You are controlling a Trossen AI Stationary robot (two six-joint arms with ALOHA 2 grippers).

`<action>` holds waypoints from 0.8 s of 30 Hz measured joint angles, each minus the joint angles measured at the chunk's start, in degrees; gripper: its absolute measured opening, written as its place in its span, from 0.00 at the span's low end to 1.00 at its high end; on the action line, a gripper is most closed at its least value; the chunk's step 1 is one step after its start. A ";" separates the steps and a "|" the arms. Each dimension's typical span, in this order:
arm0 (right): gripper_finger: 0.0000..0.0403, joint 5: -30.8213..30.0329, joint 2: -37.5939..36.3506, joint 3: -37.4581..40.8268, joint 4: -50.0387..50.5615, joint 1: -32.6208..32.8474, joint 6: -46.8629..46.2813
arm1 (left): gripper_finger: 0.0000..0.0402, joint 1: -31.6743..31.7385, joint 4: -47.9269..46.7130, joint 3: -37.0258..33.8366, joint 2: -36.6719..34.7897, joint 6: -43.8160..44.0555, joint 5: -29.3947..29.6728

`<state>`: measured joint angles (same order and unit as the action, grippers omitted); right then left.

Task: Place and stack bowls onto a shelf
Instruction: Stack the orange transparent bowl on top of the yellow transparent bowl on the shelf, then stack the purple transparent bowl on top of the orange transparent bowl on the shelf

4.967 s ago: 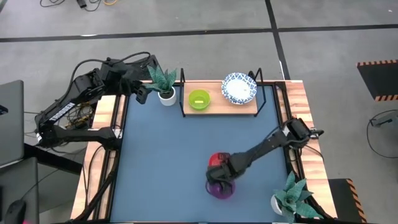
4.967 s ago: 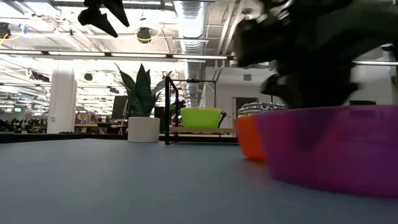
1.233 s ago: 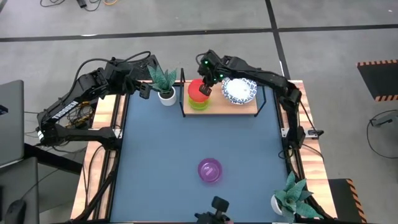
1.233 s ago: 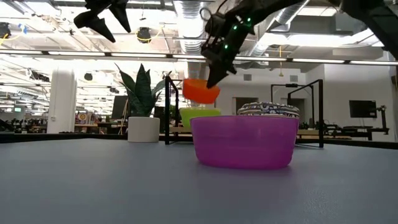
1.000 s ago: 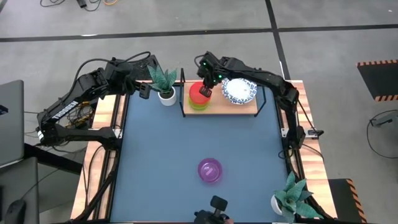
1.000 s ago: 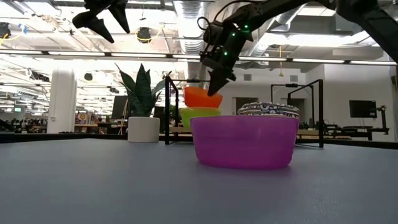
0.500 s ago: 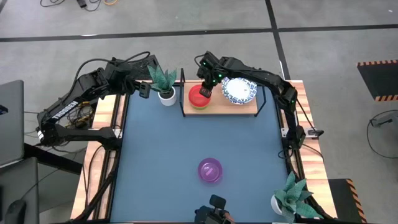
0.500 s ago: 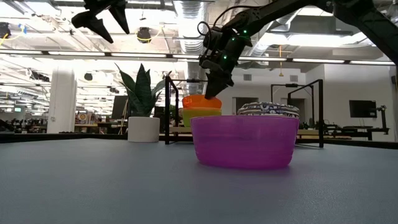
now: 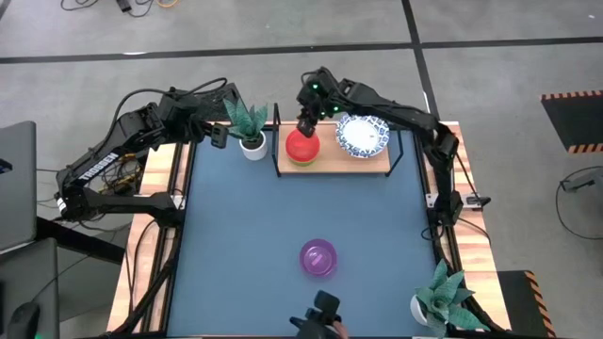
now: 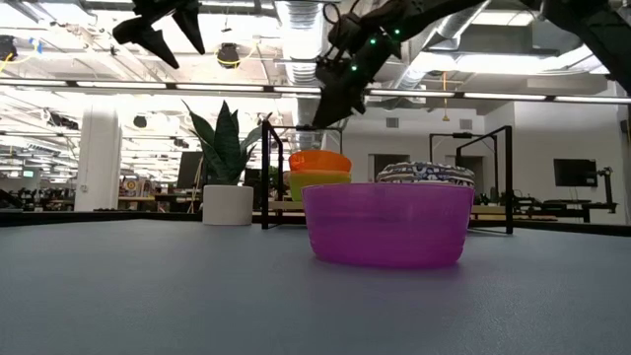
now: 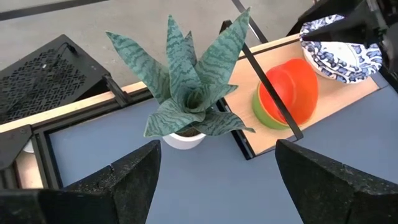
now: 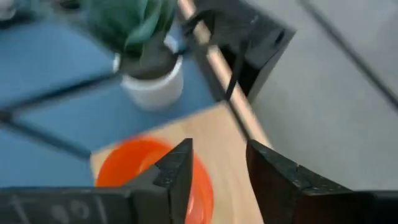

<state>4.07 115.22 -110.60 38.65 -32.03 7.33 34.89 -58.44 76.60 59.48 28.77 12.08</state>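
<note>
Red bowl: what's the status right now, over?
Red bowl nested in green bowl on shelf. Right claw open, just above it. Left claw open, idle by plant. Purple bowl waiting on table.

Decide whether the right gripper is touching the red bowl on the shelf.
Apart. The low view shows the right gripper raised above the red bowl, with background showing between them.
</note>
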 joint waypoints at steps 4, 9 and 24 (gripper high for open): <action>0.33 -4.72 0.39 0.11 -2.99 0.96 -1.73 | 0.75 0.00 -0.03 0.00 0.00 0.33 0.66; 0.26 -9.98 2.94 0.30 -3.70 2.56 -1.46 | 0.75 0.02 -0.17 0.00 0.00 0.38 0.79; 0.23 -11.75 7.85 0.30 -2.86 2.76 0.92 | 0.75 0.00 -0.17 0.00 0.00 0.68 2.11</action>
<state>-7.68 123.07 -110.30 35.79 -29.28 8.26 34.89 -58.61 76.60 59.48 29.45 14.19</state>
